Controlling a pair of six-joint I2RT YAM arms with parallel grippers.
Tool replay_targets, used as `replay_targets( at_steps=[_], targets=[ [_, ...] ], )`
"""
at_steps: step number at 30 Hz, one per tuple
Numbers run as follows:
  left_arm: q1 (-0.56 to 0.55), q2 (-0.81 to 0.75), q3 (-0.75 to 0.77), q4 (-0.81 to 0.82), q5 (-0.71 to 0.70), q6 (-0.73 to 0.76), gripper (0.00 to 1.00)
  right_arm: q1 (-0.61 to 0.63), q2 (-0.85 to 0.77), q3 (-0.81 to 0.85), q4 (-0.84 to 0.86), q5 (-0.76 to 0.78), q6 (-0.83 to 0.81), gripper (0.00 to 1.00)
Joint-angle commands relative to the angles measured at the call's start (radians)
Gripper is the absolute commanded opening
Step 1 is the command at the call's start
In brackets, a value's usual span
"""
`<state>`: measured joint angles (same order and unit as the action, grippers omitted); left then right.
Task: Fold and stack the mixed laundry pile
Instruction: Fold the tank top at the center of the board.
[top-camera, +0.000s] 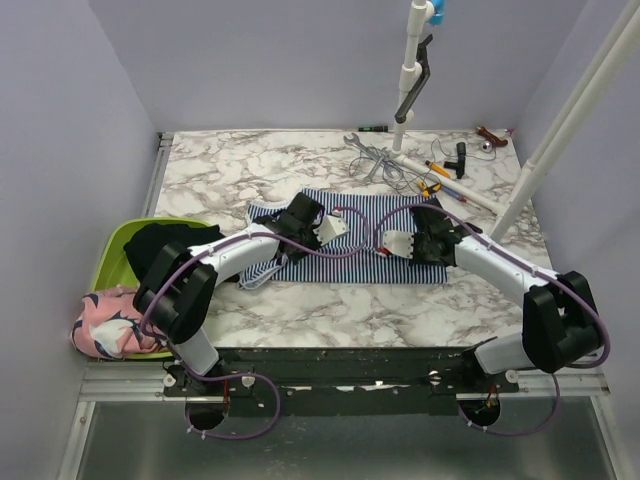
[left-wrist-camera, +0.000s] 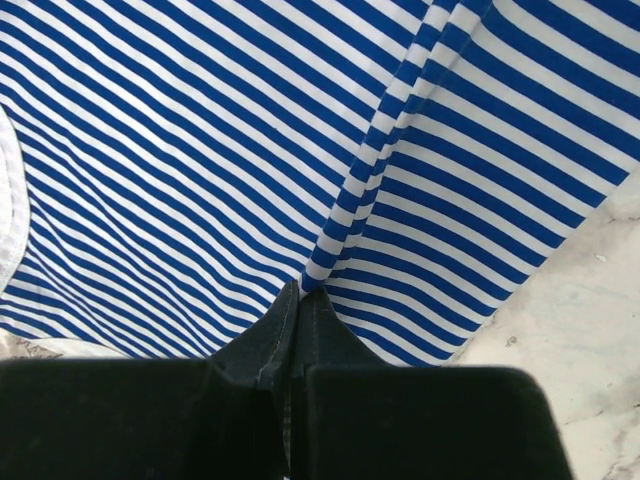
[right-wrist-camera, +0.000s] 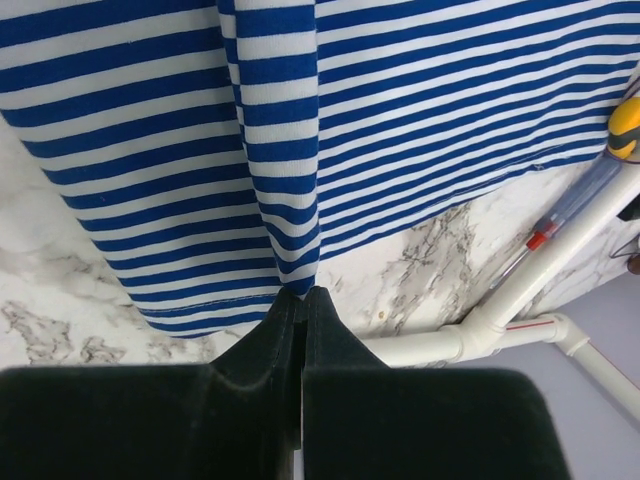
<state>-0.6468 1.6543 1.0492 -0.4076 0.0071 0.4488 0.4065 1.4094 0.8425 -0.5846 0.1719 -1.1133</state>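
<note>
The navy-and-white striped garment (top-camera: 350, 240) lies spread on the marble table. My left gripper (top-camera: 300, 222) is shut on a pinched ridge of it near its left end; the left wrist view shows the striped fold (left-wrist-camera: 340, 230) running into the closed fingertips (left-wrist-camera: 300, 292). My right gripper (top-camera: 430, 232) is shut on the striped cloth near its right edge; the right wrist view shows a raised fold (right-wrist-camera: 280, 180) held at the tips (right-wrist-camera: 303, 293). The black garment (top-camera: 170, 242) lies in the green basin. The pink shark-print garment (top-camera: 110, 325) hangs over the basin's near corner.
The lime green basin (top-camera: 115, 255) sits at the table's left edge. White PVC pipes (top-camera: 450, 180), a wrench, screwdrivers (top-camera: 435, 172) and other tools lie at the back right. A pipe (right-wrist-camera: 520, 290) and a screwdriver lie just beyond the cloth's edge in the right wrist view.
</note>
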Motion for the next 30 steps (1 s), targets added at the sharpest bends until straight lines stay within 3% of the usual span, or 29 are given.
replay_targets(
  at_steps=[1, 7, 8, 9, 12, 14, 17, 22, 25, 27, 30],
  targets=[
    [0.009, 0.017, 0.027, 0.031, -0.046, 0.014, 0.0, -0.015, 0.036, 0.043, 0.041, 0.025, -0.017, 0.0],
    [0.011, 0.037, 0.03, 0.033, -0.048, 0.021, 0.03, -0.015, 0.064, 0.04, 0.053, 0.029, -0.021, 0.02],
    [0.012, 0.04, 0.033, 0.033, -0.05, 0.022, 0.07, -0.017, 0.063, 0.031, 0.068, 0.041, -0.018, 0.08],
    [0.012, 0.043, 0.04, 0.032, -0.056, 0.022, 0.16, -0.018, 0.063, 0.023, 0.093, 0.051, -0.014, 0.16],
    [0.019, 0.043, 0.066, 0.031, -0.073, 0.02, 0.54, -0.027, 0.055, -0.002, 0.189, 0.086, 0.027, 0.55],
    [0.032, 0.024, 0.09, 0.019, -0.072, 0.016, 0.64, -0.028, 0.043, 0.007, 0.23, 0.085, 0.065, 0.66],
    [0.064, -0.032, 0.122, -0.036, -0.033, 0.011, 0.69, -0.028, 0.018, 0.084, 0.272, 0.039, 0.189, 0.76],
    [0.11, -0.183, 0.102, -0.167, 0.083, 0.068, 0.69, -0.025, 0.024, 0.321, 0.265, -0.141, 0.686, 0.83],
    [0.137, -0.276, 0.007, -0.252, 0.11, 0.092, 0.67, -0.025, 0.063, 0.426, 0.21, -0.249, 1.031, 0.8],
    [0.145, -0.341, -0.083, -0.284, 0.104, 0.101, 0.65, -0.021, 0.059, 0.397, 0.219, -0.315, 1.212, 0.73],
    [0.146, -0.415, -0.211, -0.291, 0.066, 0.098, 0.61, 0.004, -0.012, 0.215, 0.37, -0.328, 1.357, 0.68]
  ],
)
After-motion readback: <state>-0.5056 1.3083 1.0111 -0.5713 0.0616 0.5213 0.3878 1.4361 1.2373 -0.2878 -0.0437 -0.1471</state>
